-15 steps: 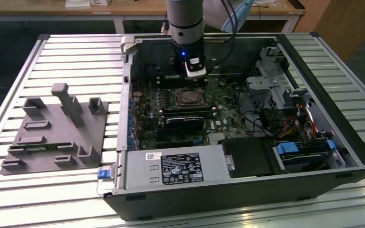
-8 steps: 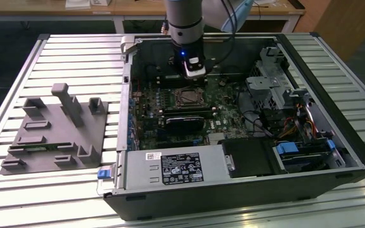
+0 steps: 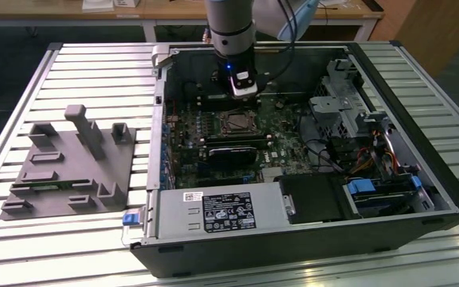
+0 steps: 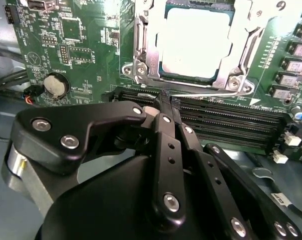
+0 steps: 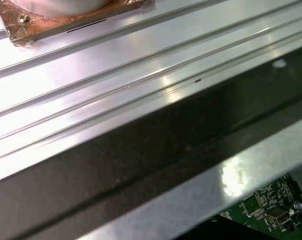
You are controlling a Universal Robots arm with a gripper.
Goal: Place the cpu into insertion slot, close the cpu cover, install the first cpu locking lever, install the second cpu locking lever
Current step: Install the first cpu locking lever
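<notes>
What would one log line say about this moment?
cpu: seated in insertion slot | cpu cover: closed over it | pincer: shut, empty, tips at locking lever

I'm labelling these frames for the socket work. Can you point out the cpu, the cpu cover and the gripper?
cpu (image 4: 191, 42): second wrist view, middle of its pale metal top.
cpu cover (image 4: 144, 60): second wrist view, the silver frame's side bar beside the chip.
gripper (image 4: 166, 102): second wrist view, at the black fingertips.

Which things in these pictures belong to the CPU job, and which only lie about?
For the job:
- square silvery CPU, in its socket
- silver metal cover frame around it
- thin steel locking lever
- black gripper, shut

Lying about:
- grey plastic fixture
- round coin battery
</notes>
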